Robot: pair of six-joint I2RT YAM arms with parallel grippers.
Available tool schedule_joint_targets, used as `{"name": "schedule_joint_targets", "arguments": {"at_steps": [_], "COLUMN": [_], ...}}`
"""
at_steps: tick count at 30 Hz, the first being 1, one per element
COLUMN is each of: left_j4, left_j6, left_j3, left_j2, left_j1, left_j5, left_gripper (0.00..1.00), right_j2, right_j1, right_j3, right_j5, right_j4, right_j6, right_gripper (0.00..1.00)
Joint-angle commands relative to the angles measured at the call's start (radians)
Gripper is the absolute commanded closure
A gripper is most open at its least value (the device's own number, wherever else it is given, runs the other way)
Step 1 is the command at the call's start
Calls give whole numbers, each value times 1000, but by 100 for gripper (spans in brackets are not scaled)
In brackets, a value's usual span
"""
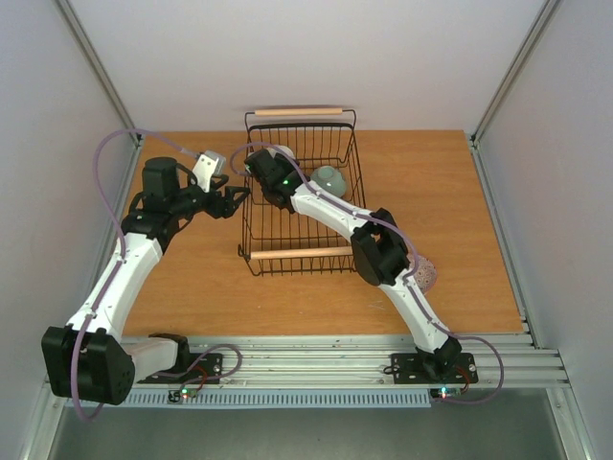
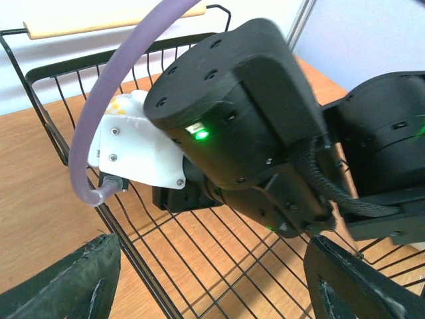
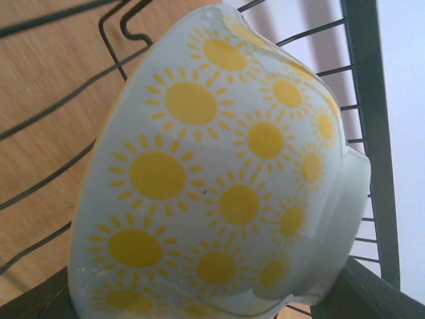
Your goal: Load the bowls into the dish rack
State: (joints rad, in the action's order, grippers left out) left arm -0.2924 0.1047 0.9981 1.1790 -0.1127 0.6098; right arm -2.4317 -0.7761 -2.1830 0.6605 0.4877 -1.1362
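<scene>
The black wire dish rack [image 1: 257,230] with two wooden rod handles stands mid-table. A pale green bowl [image 1: 330,178] lies inside it at the right. My right gripper [image 1: 261,161] reaches into the rack's far left corner, shut on a white bowl with yellow suns [image 3: 212,179], which fills the right wrist view, tilted on its side against the rack wires [image 3: 372,133]. My left gripper [image 1: 233,202] is open and empty just outside the rack's left wall; its view shows the rack floor [image 2: 199,259] and the right wrist. A dotted bowl [image 1: 426,276] sits on the table, half hidden behind the right arm.
The right arm's forearm [image 1: 330,213] crosses over the rack from the near right. White walls and metal frame posts enclose the table on three sides. Bare wood lies right of the rack [image 1: 431,192] and at the near left [image 1: 192,287].
</scene>
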Motion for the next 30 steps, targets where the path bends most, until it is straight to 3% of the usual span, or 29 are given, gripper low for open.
{"name": "schedule_joint_targets", "arguments": {"at_steps": [1,16,30], "left_j4": [27,32,26], "left_j6": [12,13,14], "left_j3": [-14,-15,-9], "left_j2": [0,19,23], "left_j1": [2,2,2], "left_j5": [20,50,49], "left_gripper": [24,24,24], "right_j2": [-32,-105,-119], "right_j1": [17,42,54], "right_j3": [-78,-129,-129], "right_j5": [91,104,80], "right_j4": [-44,22,104], "right_j6": [-102,-121,-73], "right_gripper": [99,85,43]}}
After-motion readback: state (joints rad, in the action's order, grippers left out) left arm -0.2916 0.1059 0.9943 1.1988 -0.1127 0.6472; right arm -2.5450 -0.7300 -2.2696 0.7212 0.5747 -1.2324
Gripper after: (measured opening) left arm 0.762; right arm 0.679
